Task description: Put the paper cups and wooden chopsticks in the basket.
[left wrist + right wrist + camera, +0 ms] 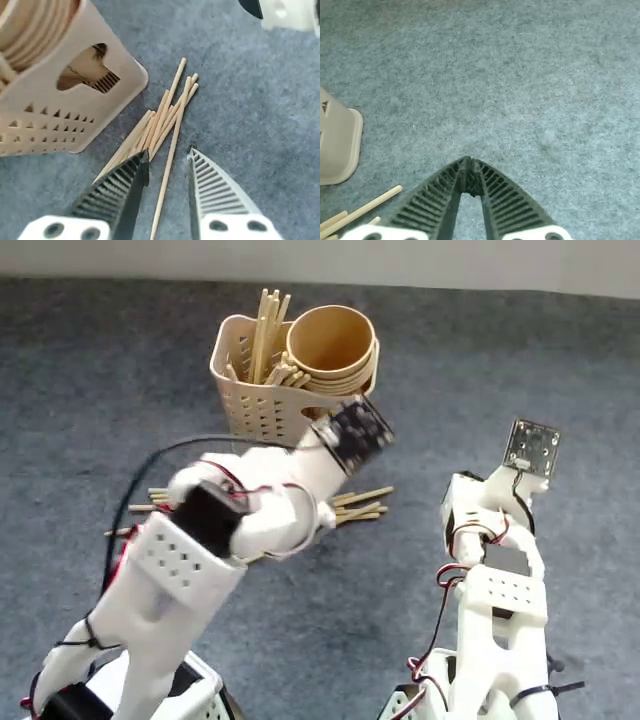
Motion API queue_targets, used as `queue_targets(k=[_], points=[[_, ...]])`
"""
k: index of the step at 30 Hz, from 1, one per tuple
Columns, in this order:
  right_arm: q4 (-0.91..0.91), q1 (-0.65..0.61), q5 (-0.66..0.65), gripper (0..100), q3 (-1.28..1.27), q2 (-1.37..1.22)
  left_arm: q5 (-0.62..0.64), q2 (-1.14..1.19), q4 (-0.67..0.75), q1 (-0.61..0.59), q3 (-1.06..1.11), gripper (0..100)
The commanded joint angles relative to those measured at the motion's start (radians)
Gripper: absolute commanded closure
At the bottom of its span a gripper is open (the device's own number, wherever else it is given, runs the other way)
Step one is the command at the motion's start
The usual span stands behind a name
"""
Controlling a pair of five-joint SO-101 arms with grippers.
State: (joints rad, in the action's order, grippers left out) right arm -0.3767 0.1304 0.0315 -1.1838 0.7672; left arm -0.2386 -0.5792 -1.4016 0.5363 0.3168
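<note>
- Jaws, left gripper (167,155): parted to a moderate gap and holding nothing. They are moving well above the loose sticks, and one stick runs between the two tips.
- Jaws, right gripper (470,166): pressed together with nothing between them, over bare carpet near the basket's corner.
- Beige perforated plastic basket (250,410) (60,125) (340,145): upright on the grey carpeted tabletop (520,360).
- Stack of tan paper cups (330,340): nested and already inside the basket.
- Upright pale wooden chopsticks (265,325): standing in the basket beside the cups.
- Loose pale wooden chopsticks (167,112) (362,503) (362,211): a fanned bundle lying flat just beside the basket's foot, partly under the left arm in the high view.
- Step in hand, as judged: gathering the loose sticks.
- Handling note:
  - Lower the tips astride the bundle where the sticks lie closest together, across their length.
  - Close firmly, since thin round sticks are likely to roll or slip.
  - Lift clear of the basket wall, then tip them upright into the space beside the cups.
</note>
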Motion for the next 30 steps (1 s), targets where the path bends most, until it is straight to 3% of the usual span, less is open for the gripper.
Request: queue_targets(k=[1, 6, 15, 30], points=[[0.022, -0.008, -0.012, 98.8, 0.007, 0.015, -0.012, -0.005, 0.167, 0.047, 0.191, 86], [0.022, -0.008, -0.012, 98.8, 0.007, 0.015, -0.011, -0.005, 0.351, 0.045, 0.361, 86], [0.022, -0.008, -0.012, 98.8, 0.007, 0.015, -0.011, -0.001, 0.508, 0.051, 0.507, 86], [0.022, -0.008, -0.012, 98.8, 0.007, 0.015, -0.011, 0.407, 0.546, 0.051, 0.329, 86]])
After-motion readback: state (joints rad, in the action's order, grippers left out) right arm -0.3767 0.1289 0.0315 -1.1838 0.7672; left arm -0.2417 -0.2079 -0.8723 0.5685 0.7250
